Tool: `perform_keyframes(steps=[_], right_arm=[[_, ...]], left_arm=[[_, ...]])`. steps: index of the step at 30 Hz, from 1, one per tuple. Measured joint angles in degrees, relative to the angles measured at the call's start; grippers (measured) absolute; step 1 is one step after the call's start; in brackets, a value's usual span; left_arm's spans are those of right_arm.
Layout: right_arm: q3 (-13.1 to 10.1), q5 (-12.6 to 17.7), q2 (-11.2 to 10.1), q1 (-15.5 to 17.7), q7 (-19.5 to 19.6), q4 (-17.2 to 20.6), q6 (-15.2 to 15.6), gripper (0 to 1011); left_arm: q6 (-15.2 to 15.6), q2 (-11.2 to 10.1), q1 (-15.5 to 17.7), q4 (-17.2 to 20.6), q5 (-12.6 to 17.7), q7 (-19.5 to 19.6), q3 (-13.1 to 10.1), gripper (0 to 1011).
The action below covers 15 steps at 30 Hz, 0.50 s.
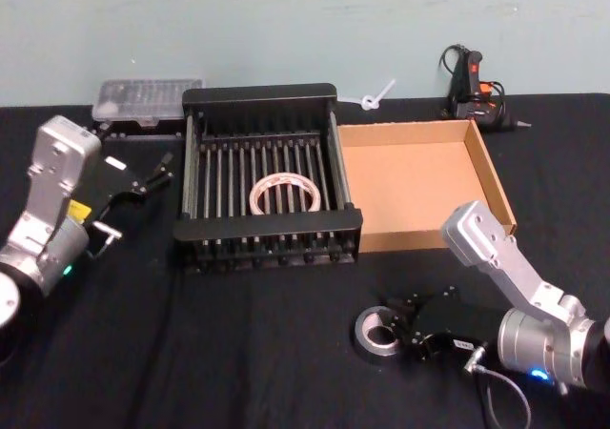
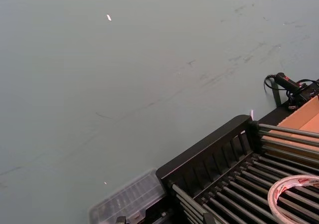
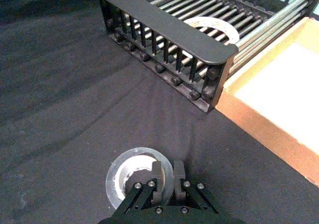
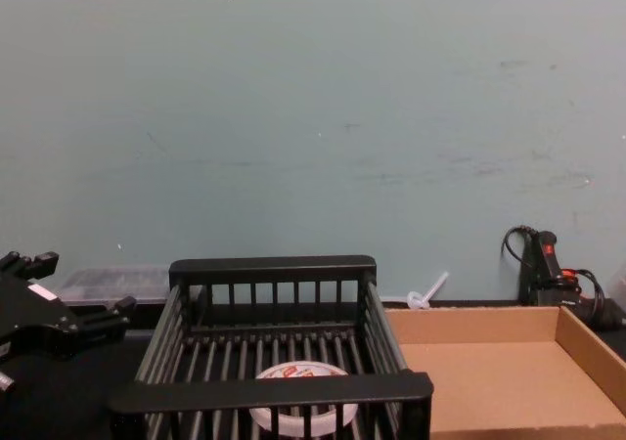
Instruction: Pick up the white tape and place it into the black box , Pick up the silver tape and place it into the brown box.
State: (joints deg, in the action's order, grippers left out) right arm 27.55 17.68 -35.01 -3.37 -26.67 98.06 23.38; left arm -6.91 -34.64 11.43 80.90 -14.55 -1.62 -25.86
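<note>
Black cloth covers the surface (image 1: 238, 353), and the right tool (image 3: 168, 176) is down on the silver tape (image 3: 130, 171), fingers pinched narrow across the roll's near rim, one inside the hole, one outside. That roll lies flat on the cloth in front of the brown box (image 1: 419, 186). White tape (image 1: 283, 194) lies inside the black box (image 1: 270, 114). Left tool (image 1: 152, 176) hangs off to the crate's left, spread wide, holding nothing.
</note>
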Motion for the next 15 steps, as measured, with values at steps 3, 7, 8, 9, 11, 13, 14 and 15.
perform_keyframes(steps=[3,7,8,9,11,13,14,15], right_arm=[[0.0,0.0,0.0,0.0,0.0,0.0,0.0,148],[-0.03,0.02,0.0,0.02,0.0,0.0,0.0,148],[-0.12,0.09,0.01,0.07,0.01,0.0,-0.03,148],[-0.35,0.22,0.03,0.2,0.05,0.05,-0.1,148],[-0.62,0.42,0.04,0.32,0.16,0.2,-0.2,148],[-1.28,0.88,0.18,0.46,0.54,0.5,-0.39,148],[-1.28,0.88,0.18,0.46,0.54,0.5,-0.39,148],[-1.67,1.13,0.27,0.49,0.8,0.62,-0.49,148]], left_arm=[[0.0,0.0,0.0,0.0,0.0,0.0,0.0,1001],[0.0,0.0,0.0,0.0,0.0,0.0,0.0,1001],[0.0,0.0,0.0,0.0,0.0,0.0,0.0,1001],[0.0,0.0,0.0,0.0,0.0,0.0,0.0,1001],[0.0,0.0,0.0,0.0,0.0,0.0,0.0,1001],[0.0,0.0,0.0,0.0,0.0,0.0,0.0,1001],[0.0,0.0,0.0,0.0,0.0,0.0,0.0,1001],[0.0,0.0,0.0,0.0,0.0,0.0,0.0,1001]])
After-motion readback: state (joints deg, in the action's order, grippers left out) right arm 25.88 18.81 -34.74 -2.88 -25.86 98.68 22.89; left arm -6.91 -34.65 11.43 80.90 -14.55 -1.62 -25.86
